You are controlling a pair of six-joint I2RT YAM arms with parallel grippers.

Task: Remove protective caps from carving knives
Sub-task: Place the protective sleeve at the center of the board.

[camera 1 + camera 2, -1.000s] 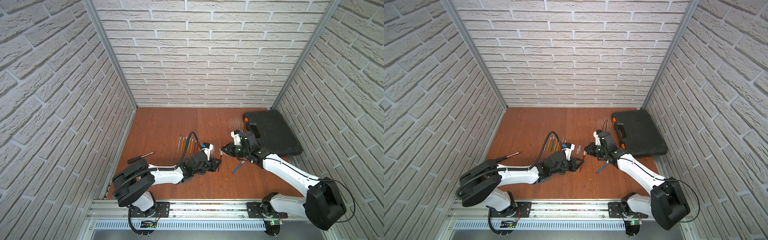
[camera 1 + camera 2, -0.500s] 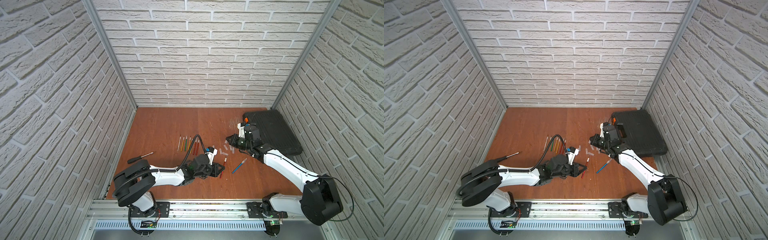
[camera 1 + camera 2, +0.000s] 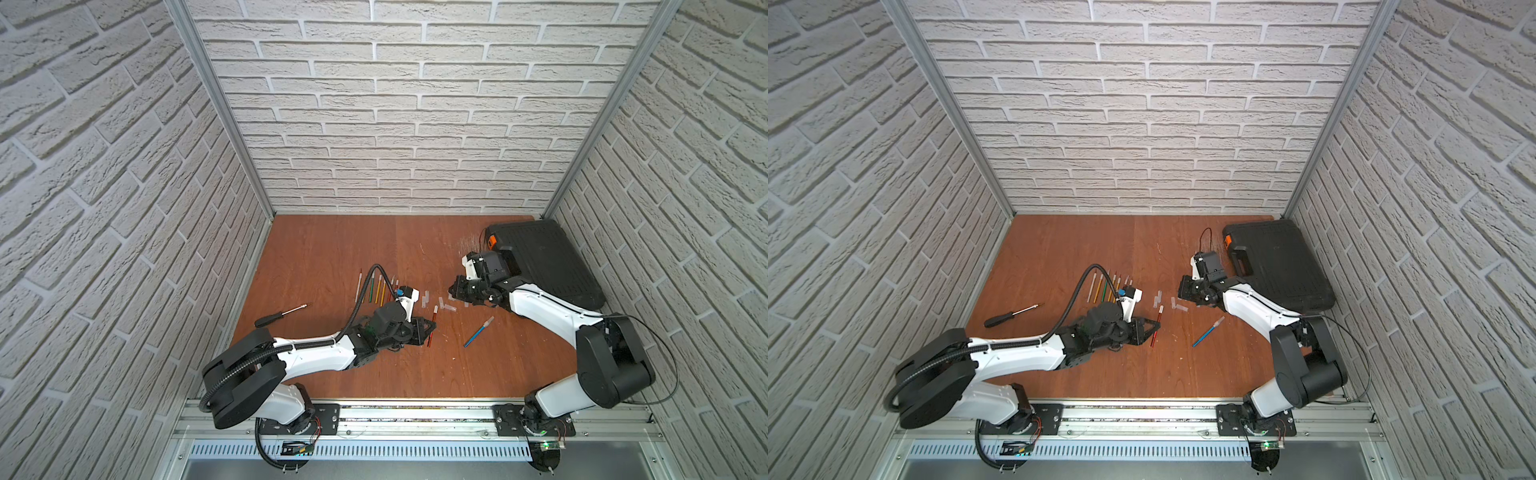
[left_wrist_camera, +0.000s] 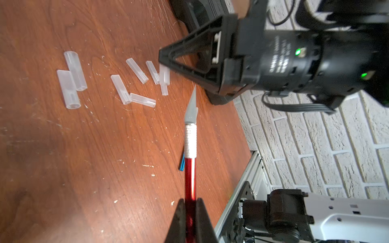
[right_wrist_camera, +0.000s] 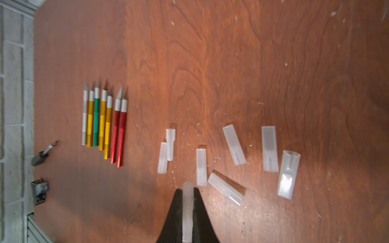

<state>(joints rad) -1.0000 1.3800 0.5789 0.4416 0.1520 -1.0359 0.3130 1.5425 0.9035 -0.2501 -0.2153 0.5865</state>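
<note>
Both grippers have drawn apart since a second ago, when their tips were close together near the table's middle: the left gripper [image 3: 432, 328] has slid slightly to the left, and the right gripper [image 3: 452, 291] has pulled away toward the case [image 3: 544, 266]. In the left wrist view the left gripper [image 4: 191, 210] is clamped on the handle of a red knife [image 4: 190, 168], whose grey blade is bare and points toward the right gripper [image 4: 163, 61]. The right wrist view shows the right gripper [image 5: 187, 190] pinched tight on a whitish cap [image 5: 187, 210], which sticks out past the fingertips. The same cap [image 4: 164, 76] shows from the left wrist, hanging at the fingertips just above the table [image 3: 332, 249]. Seven loose caps [image 5: 234, 145] lie scattered on the wood below and beside the right gripper, two of them touching side by side and two more meeting at their ends. Farther left, seven knives [image 5: 103, 122] lie in a tight row with blades bare: silver, gold, green, two gold and two red. In both top views a blue knife [image 3: 478, 331] [image 3: 1207, 331] with a pale tip lies alone, between the two arms and nearer the rail than the caps. The screwdriver [image 3: 282, 315] rests near the left wall, well apart from the rest.
</note>
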